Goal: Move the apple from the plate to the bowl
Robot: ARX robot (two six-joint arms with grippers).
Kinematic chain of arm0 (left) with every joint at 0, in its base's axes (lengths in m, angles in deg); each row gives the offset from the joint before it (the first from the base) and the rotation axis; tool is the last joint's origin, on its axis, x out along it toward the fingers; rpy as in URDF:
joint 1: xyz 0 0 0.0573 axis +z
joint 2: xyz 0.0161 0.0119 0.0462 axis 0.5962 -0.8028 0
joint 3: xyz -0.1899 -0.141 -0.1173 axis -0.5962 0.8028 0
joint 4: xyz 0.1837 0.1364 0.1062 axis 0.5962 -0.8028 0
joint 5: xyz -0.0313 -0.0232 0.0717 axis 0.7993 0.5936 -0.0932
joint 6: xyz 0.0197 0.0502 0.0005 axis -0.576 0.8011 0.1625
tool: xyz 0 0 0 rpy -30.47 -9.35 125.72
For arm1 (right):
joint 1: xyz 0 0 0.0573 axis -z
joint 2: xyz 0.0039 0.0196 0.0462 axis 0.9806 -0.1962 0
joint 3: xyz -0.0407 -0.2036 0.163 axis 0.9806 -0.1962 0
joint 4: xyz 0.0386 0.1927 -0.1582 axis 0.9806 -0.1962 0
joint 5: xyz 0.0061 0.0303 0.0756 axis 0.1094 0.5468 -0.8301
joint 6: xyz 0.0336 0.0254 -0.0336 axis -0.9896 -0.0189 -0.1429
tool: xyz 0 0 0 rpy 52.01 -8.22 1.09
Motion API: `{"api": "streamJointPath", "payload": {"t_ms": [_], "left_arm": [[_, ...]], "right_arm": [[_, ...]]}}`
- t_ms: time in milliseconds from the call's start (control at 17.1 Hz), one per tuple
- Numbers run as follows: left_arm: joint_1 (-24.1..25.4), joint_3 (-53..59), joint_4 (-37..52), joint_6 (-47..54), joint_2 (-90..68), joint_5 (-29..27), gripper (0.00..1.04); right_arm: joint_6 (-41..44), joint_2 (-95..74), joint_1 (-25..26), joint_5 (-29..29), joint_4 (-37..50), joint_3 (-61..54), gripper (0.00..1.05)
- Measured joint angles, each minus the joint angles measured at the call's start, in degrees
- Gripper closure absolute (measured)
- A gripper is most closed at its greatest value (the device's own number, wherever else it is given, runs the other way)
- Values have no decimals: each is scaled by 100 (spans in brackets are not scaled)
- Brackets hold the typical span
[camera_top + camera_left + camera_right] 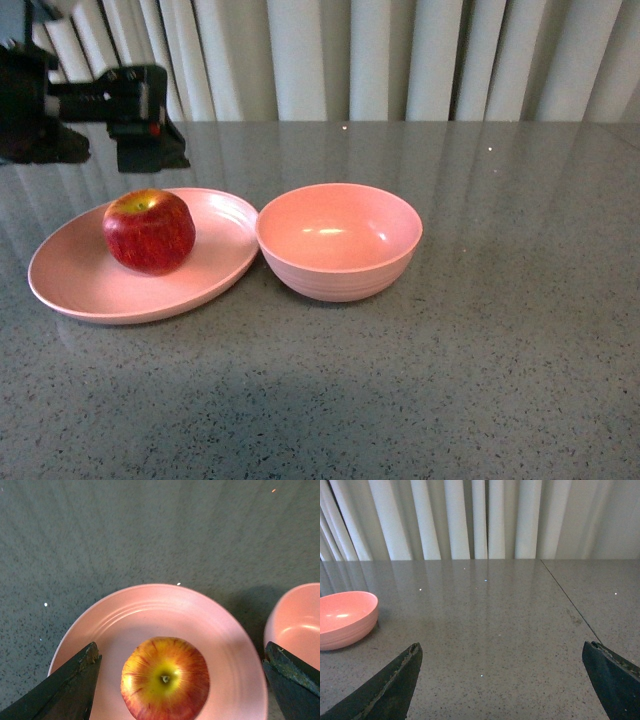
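"Apple [149, 232] first: where does it sit?"
"On the plate [80, 285], near its middle, stem dimple up. The bowl [340, 268] stands just beside the plate (the two pink rims touch, or nearly so) and holds nothing."
"And the step in hand?"
"I judge it the approach before the grasp. The left gripper [181, 647] hangs above the apple with its jaws spread wide, one to each side and clear of the fruit; nothing is held. The right gripper [501, 646] is likewise released, over bare table [520, 630], apart from the bowl."
"What does the next move call for?"
"Probably a straight descent until the jaws bracket the apple's widest part, then a firm closing, then a lift high enough to clear the bowl's rim."
"Any writing to read?"
"None: no brand, label or lettering shows on apple, plate, bowl or grippers."
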Motion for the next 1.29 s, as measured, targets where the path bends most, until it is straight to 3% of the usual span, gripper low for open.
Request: {"api": "streamJointPath", "payload": {"t_ms": [293, 997, 1173, 1290], "left_arm": [[195, -481, -356, -334, -824, -50, 7], [55, -481, -492, -317, -1093, -15, 7], [44, -474, -507, -269, -1117, -4, 28], [44, -474, -522, -188, -1110, 33, 34]], "right_arm": [[0, 0, 0, 0, 0, 0, 7], [0, 0, 0, 0, 0, 0, 7], [0, 0, 0, -2, 0, 0, 7], [0, 0, 0, 0, 0, 0, 7]]}}
